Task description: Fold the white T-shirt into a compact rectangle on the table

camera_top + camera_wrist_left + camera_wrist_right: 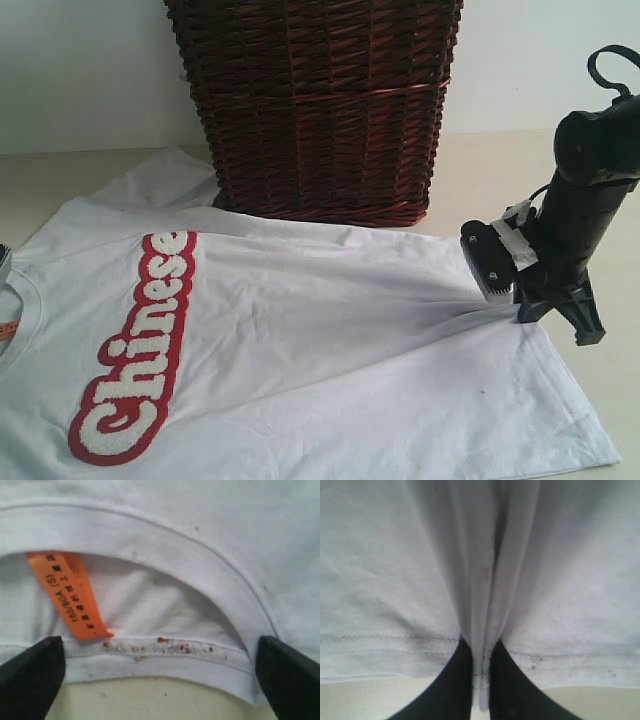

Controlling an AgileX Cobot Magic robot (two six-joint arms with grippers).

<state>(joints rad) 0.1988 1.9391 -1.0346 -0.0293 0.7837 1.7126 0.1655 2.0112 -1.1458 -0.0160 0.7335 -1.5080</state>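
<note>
White T-shirt (330,330) flat; first fold, grasp stage.
My right gripper (481,680) pinches the hem (385,645); left gripper (160,685) spread, collar (165,655) between its jaws. I'd close it next.

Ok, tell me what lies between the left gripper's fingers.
In the left wrist view, the collar band of the white T-shirt and bare table span the open left gripper.

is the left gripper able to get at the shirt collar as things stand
Probably yes: the left gripper is open and straddles the collar of the white T-shirt, with nothing else between its fingers.
</note>
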